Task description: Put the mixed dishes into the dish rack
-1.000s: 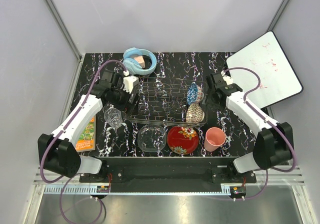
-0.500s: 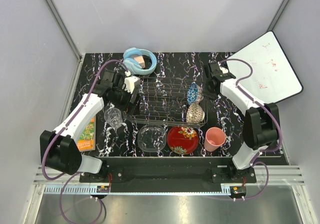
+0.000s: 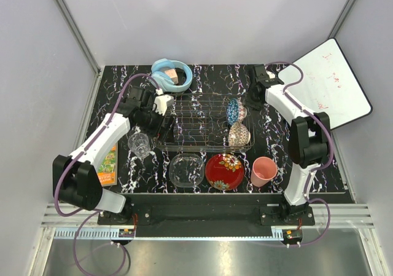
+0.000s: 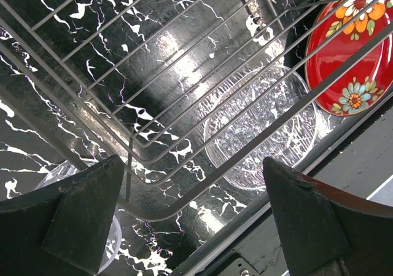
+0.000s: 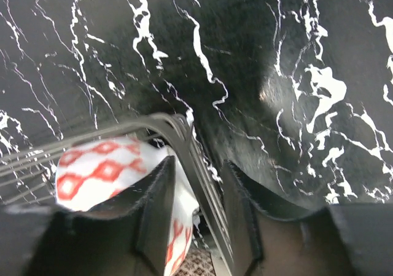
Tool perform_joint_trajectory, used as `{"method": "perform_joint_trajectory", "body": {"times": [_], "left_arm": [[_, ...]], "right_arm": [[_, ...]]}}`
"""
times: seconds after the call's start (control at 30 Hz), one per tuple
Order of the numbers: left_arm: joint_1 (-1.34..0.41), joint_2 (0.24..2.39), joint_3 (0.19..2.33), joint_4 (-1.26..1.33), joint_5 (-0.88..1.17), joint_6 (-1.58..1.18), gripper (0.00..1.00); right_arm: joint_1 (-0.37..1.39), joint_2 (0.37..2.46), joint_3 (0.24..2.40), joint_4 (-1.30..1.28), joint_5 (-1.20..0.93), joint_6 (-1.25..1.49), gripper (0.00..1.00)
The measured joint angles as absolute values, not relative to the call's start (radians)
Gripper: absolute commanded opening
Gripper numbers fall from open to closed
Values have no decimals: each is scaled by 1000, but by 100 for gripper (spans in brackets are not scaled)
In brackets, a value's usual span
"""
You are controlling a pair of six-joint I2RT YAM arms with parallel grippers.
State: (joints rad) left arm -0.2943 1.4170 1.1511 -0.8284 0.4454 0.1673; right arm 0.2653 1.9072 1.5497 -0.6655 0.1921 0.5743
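Left jaws: I am holding my left gripper (image 4: pixel 191 168) spread wide, its fingers gripping nothing.
Left jaws' place: I am hovering over the near left corner of the thin silver wire dish rack (image 3: pixel 196 123); whether I am touching the wires I cannot tell.
Right jaws: I am closing my right gripper (image 5: pixel 198 165) narrowly on the rack's rim wire, which is running between the two fingers.
Right jaws' place: I am reaching to the rack's far right corner, low over the black white-veined marble table (image 3: pixel 215 79).
Loaded dishes: the blue patterned bowl (image 3: pixel 233 110) and the beige lattice-patterned bowl (image 3: pixel 238 134) are standing on edge inside the rack's right end, the blue one nearer my right fingers, just inside the corner I am gripping.
Dishes below my left jaws: the clear glass bowl (image 4: pixel 258 128) is showing through the rack's wires between my left fingers, and the round red floral plate (image 4: pixel 350 48) is lying beyond it, both on the table outside the rack's near side.
Tumbler: the clear tumbler (image 3: pixel 140 144) is standing on the table just outside the rack's near left corner, partly hidden behind my left finger.
Cup: the pink plastic cup (image 3: pixel 264 170) is sitting near the table's front edge, right of the plate and well apart from both my grippers.
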Motion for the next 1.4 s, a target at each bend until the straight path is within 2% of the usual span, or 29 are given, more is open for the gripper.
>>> {"method": "perform_joint_trajectory", "body": {"times": [0.13, 0.23, 0.43, 0.57, 0.7, 0.87, 0.97, 1.23, 1.4], "left_arm": [[-294, 1417, 1151, -826, 445, 168, 99], [-294, 1417, 1151, -822, 445, 168, 99], [-294, 1416, 1179, -823, 439, 168, 99], [-294, 1394, 1212, -825, 431, 168, 99], [-294, 1344, 1223, -833, 415, 168, 99], [-294, 1290, 1223, -844, 393, 177, 99], [-294, 1283, 1224, -852, 385, 178, 99], [-294, 1280, 1224, -876, 369, 189, 99], [-294, 1274, 1224, -887, 361, 202, 99]], "right_arm": [[259, 1917, 1559, -658, 194, 569, 73], [256, 1913, 1559, -656, 215, 570, 78], [257, 1804, 1533, -656, 256, 570, 78], [258, 1604, 1445, -651, 288, 598, 70], [283, 1350, 1293, -652, 285, 646, 70], [494, 1070, 1096, -618, 196, 661, 68], [622, 992, 1010, -606, 146, 664, 69], [851, 965, 912, -609, 45, 659, 69], [1021, 1026, 914, -679, 42, 671, 68]]}}
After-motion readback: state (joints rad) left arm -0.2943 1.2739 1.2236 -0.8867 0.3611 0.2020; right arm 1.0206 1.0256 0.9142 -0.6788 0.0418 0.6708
